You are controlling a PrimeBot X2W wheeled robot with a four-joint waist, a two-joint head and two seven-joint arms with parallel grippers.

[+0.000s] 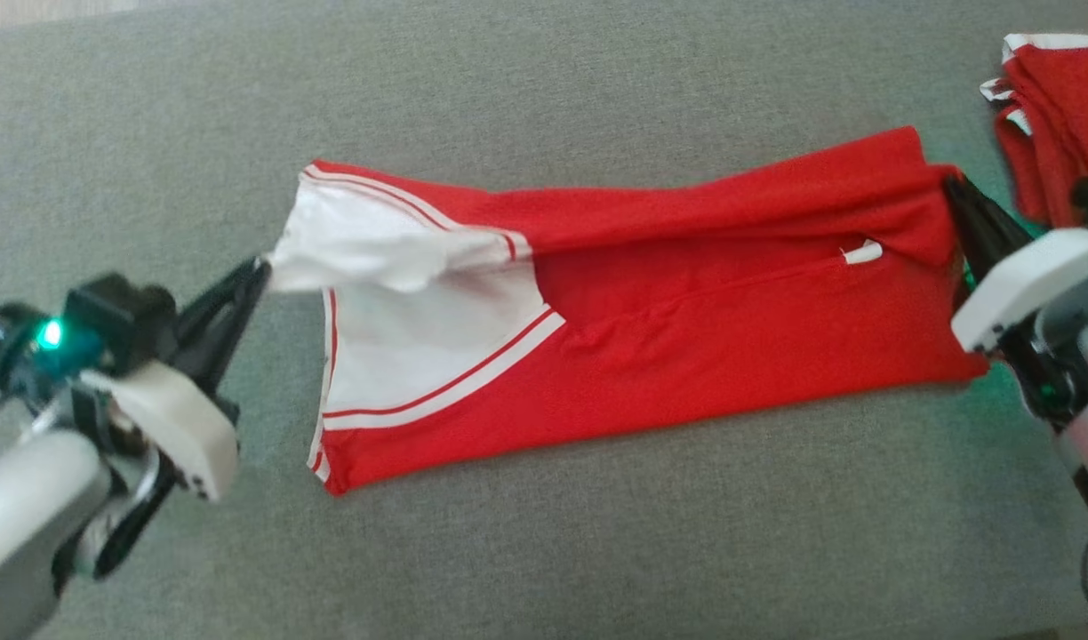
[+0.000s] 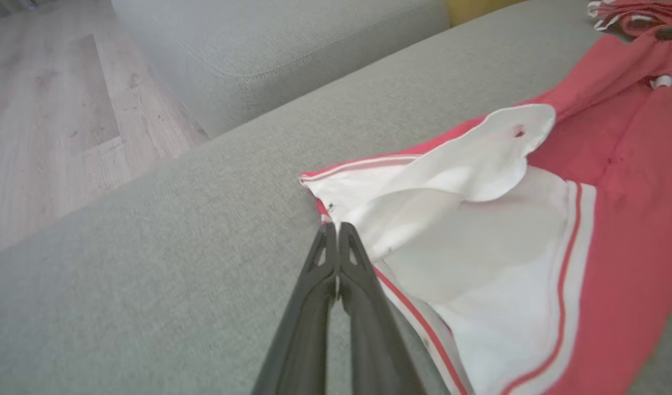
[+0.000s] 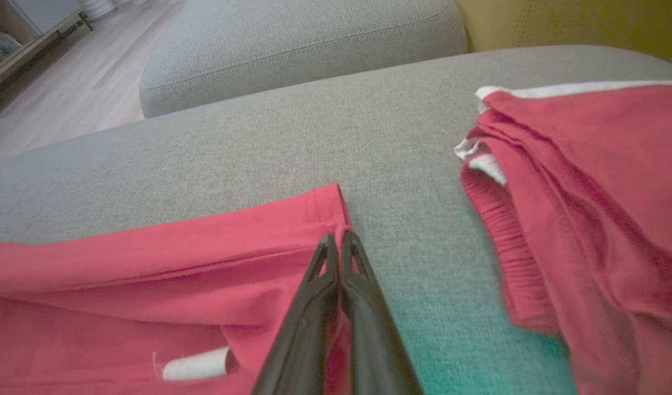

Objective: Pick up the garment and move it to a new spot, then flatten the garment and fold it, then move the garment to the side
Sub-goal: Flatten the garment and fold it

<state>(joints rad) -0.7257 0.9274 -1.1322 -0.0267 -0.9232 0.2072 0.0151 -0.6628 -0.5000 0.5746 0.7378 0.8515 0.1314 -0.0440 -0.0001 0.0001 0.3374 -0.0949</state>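
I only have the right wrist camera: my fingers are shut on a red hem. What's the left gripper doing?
Observer: The left gripper is shut on the white end of the garment, opposite your hem.
Operator: Is the cloth flat between the two grips?
Observer: The red part lies mostly flat on the couch, but a white flap is bunched and turned over near the left gripper.
Operator: What's beyond that end?
Observer: In the left wrist view, a wood floor lies past the couch edge.
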